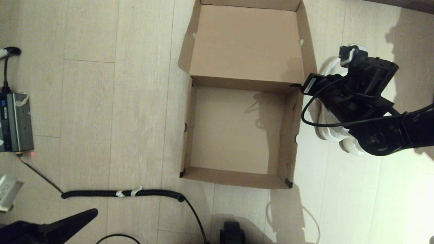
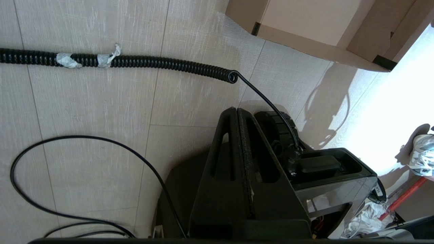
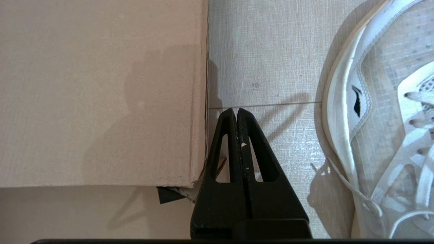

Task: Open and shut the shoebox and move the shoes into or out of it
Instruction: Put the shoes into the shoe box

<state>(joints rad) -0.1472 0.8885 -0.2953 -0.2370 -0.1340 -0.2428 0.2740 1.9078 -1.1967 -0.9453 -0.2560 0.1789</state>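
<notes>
Starting at the near left, the left gripper (image 2: 236, 112) sits parked low with fingers pressed together. Centre, the shoebox (image 1: 237, 132) lies open and empty, lid folded back to the far side. Just right of its wall, the right gripper (image 3: 236, 112), fingers pressed together, hovers beside the shoes (image 1: 334, 130); it should spread them wide before descending on a shoe's collar.

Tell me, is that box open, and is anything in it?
Open and empty. The box's lid lies flat behind it, and only bare cardboard shows inside. The shoes sit on the floor beside it, under the right gripper.
</notes>
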